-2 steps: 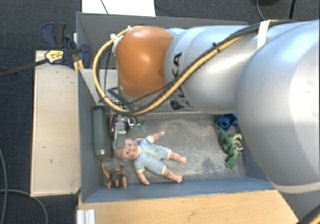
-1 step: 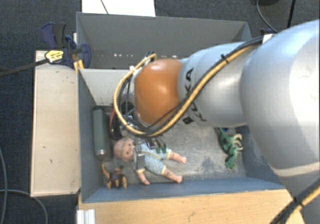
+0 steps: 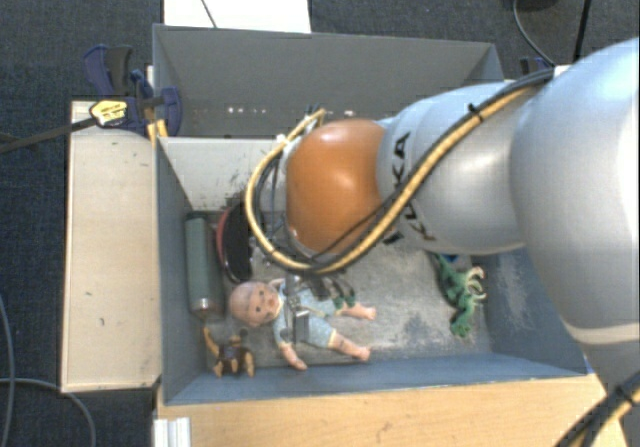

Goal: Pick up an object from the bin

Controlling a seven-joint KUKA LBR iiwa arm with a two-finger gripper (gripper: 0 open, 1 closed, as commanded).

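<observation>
A small baby doll (image 3: 256, 304) lies on its back near the bin's front wall, head to the left, in a pale blue outfit. My gripper (image 3: 295, 309) comes down from under the orange cover and stands right over the doll's chest, between its head and its raised arm. Left of the doll's head a grey cylinder (image 3: 200, 270) lies along the bin's left wall. A small brown toy animal (image 3: 231, 353) sits in the front left corner, just below the doll's head.
A green toy dinosaur (image 3: 460, 297) stands at the right side of the bin, apart from the gripper. A black round thing with a red rim (image 3: 234, 240) lies just right of the cylinder, partly hidden by the arm. The arm and its cables cover the bin's middle and back.
</observation>
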